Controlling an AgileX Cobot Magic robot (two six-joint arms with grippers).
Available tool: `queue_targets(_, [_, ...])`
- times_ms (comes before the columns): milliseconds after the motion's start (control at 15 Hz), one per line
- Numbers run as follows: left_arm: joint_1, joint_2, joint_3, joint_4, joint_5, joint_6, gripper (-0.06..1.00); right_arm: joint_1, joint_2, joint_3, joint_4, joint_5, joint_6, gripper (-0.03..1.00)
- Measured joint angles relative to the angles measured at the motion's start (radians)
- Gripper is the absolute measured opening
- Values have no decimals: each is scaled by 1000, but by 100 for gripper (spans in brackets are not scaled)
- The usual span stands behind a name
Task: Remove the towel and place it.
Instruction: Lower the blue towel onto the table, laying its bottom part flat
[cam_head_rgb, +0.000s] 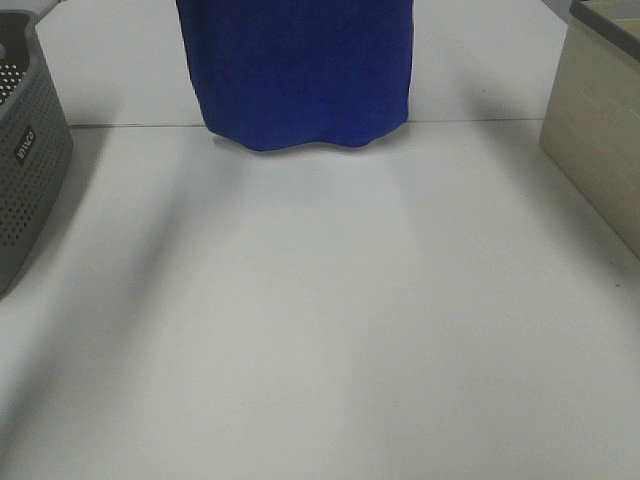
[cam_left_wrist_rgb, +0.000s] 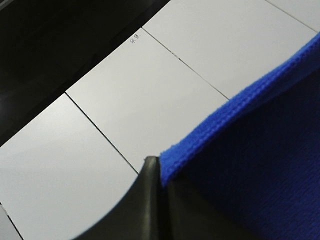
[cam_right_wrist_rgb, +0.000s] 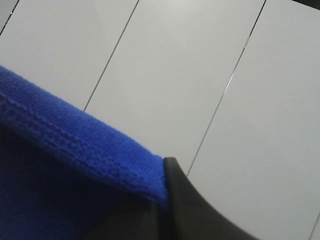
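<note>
The royal-blue towel hangs as a broad sheet at the top middle of the exterior high view, its wavy lower hem just above the white table. Both arms are out of that view above the frame. In the left wrist view my left gripper is shut on a corner of the towel, the stitched hem running away from the dark fingers. My right gripper is likewise shut on the opposite corner of the towel.
A grey perforated basket stands at the left edge of the table. A beige box stands at the right edge. A seam line runs across the table behind the towel's hem.
</note>
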Motion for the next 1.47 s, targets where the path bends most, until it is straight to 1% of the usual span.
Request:
queue_targets(467, [0, 1, 0, 0, 10, 0, 0, -3, 0, 0, 0, 3, 26, 2])
queue_targets(533, [0, 1, 0, 0, 10, 0, 0, -4, 0, 0, 0, 17, 32, 2])
queue_targets(733, [0, 1, 0, 1, 43, -7, 0, -4, 0, 0, 0, 106, 83, 2])
queue_targets(867, [-9, -1, 0, 1, 126, -50, 0, -4, -3, 0, 5, 233, 115, 2])
queue_targets(933, [-19, -1, 0, -1, 204, -77, 0, -4, -12, 0, 8, 311, 126, 2])
queue_targets(1000, [-38, -17, 0, -4, 318, -100, 0, -5, -27, 0, 15, 401, 132, 2])
queue_targets(1067, [-61, -42, 0, -11, 453, -110, 0, -6, -49, 0, 27, 497, 133, 2])
queue_targets(1133, [-85, -77, 0, -20, 614, -113, 0, -6, -73, 0, 40, 588, 133, 2])
queue_targets(1200, [-109, -114, 0, -36, 793, -113, 0, -6, -88, 0, 53, 640, 133, 2])
queue_targets(1267, [-136, -174, 0, -82, 1015, -113, 0, -6, -146, 0, 106, 825, 133, 2])
queue_targets(1467, [-148, -254, 0, -201, 1372, -112, 0, -6, -223, -2, 182, 1098, 133, 2])
